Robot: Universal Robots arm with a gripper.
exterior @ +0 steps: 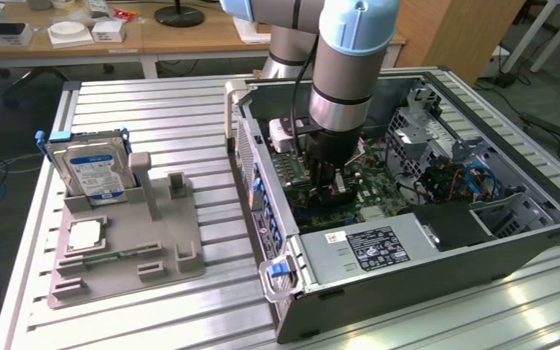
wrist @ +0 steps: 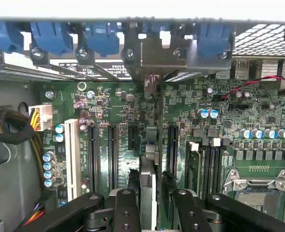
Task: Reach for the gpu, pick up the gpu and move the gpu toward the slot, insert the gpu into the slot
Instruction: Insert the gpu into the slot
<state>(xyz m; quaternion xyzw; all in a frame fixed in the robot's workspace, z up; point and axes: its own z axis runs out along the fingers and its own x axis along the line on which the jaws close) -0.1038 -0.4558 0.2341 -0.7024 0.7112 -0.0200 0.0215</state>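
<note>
Exterior view: high, off one corner of the slatted table (exterior: 163, 109), looking down on the open computer case (exterior: 436, 255). Wrist view: close above the green motherboard (wrist: 113, 104) inside. Both share that board.

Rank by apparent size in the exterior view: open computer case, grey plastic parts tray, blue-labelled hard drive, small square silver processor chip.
1. Open grey computer case
2. Grey plastic parts tray
3. Silver hard drive with blue-white label
4. Small square silver processor chip

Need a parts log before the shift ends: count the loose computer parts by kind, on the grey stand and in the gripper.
Silver hard drive with blue-white label: 1
Small square silver processor chip: 1
Thin dark gpu card: 1
Thin green memory stick: 1
Total: 4
</note>
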